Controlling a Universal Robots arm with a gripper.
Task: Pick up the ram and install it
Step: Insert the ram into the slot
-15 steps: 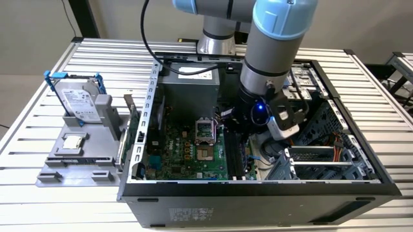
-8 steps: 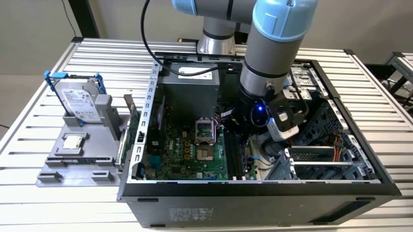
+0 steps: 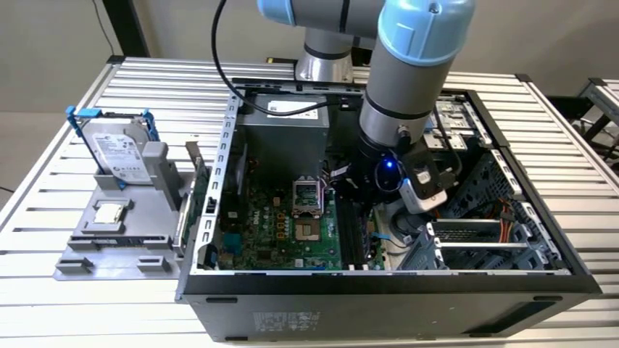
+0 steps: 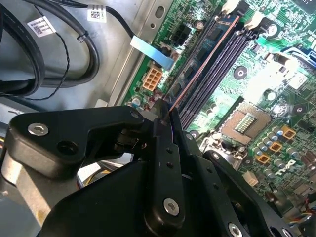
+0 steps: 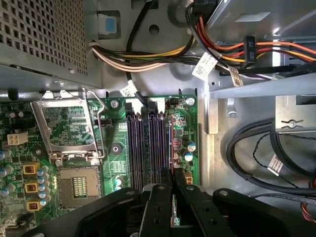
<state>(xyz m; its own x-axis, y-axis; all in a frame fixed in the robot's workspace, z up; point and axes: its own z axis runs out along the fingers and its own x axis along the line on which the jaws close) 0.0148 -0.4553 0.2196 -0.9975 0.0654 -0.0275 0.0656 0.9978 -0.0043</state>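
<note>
The black fingers [image 5: 157, 205] of the gripper [image 5: 173, 185] are closing almost fully together, leaving only a narrow gap, and they are clamping the ram [image 5: 171, 148] by its two flat faces. In both wrist views the ram [image 4: 202, 64] is showing edge-on as a thin dark stick with a coppery edge, running straight out ahead of the fingertips. It is lining up along the memory slots [image 5: 148, 148] on the green motherboard [image 5: 113, 148], directly beneath the fingers, at the outermost slot of the row. Off to one side of the fingers, beyond the slots, the processor socket [image 5: 79, 183] is lying open and bare with its metal frame tilted up. In the exterior view the arm is reaching down into the open computer case [image 3: 387, 279], with the gripper [image 3: 372, 190] sitting low over the board. Well away from the fingers, outside the case on the exterior view's left, a hard drive [image 3: 121, 148] and a small silver processor chip [image 3: 109, 212] are resting on a grey tray [image 3: 116, 254]. Judging by this, the pick-up is done and the ram is being brought to its slot. Whether it is already pressing fully home, or only hovering just over the slot, cannot be told, so the seating is looking unfinished.
</note>
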